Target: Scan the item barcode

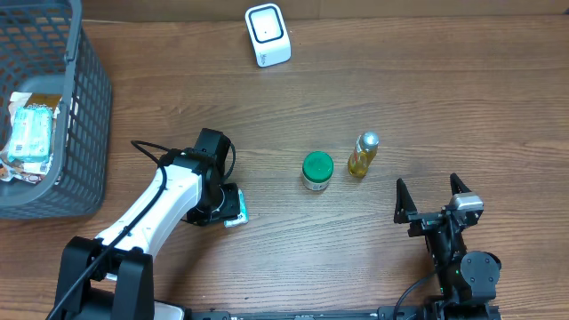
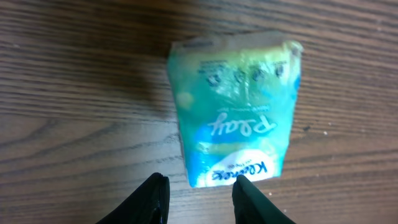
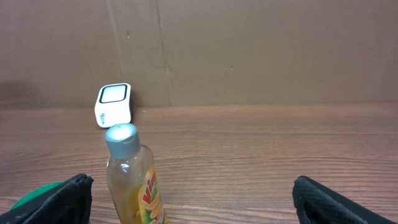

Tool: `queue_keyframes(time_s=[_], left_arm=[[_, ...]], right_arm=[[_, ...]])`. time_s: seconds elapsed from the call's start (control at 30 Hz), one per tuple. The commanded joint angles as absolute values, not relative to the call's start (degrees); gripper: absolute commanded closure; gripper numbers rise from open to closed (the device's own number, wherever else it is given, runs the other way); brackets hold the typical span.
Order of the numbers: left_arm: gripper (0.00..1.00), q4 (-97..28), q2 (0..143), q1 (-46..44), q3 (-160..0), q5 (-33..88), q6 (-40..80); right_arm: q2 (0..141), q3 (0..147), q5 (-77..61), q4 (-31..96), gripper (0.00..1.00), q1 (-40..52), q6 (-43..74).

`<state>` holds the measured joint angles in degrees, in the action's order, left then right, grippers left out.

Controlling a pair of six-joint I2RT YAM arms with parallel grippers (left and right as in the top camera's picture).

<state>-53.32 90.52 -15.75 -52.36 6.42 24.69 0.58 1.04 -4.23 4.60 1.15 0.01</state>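
teal tissue pack (image 2: 233, 115) lies flat on wooden table (image 1: 444, 89), near side, left of centre, under left gripper (image 2: 200, 182). fingers partly apart at pack's near edge, one overlapping it (cannot tell whether pinching). green-lidded jar (image 1: 317, 170) and yellow bottle (image 1: 363, 155) upright mid-table, just beside each other. right gripper (image 1: 428, 182) spread wide, empty. white scanner (image 1: 268, 35) at far edge. grey basket (image 1: 84, 107) far left, packets inside.
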Motion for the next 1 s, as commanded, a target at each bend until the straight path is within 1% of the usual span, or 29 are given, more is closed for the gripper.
queue_keyframes(time_s=[0.0,0.53,0.97], left_arm=[[0.62,-51.88,90.65,-15.64,-51.79,4.01,26.39],[0.62,-50.00,90.65,-15.64,-51.37,3.79,26.39],[0.63,-43.70,90.65,-15.66,-46.72,4.05,27.46]], right_arm=[[0.16,0.45,-3.97,4.43,0.00,0.89,0.14],[0.16,0.45,-3.97,4.43,0.00,0.89,0.14],[0.16,0.45,-3.97,4.43,0.00,0.89,0.14]])
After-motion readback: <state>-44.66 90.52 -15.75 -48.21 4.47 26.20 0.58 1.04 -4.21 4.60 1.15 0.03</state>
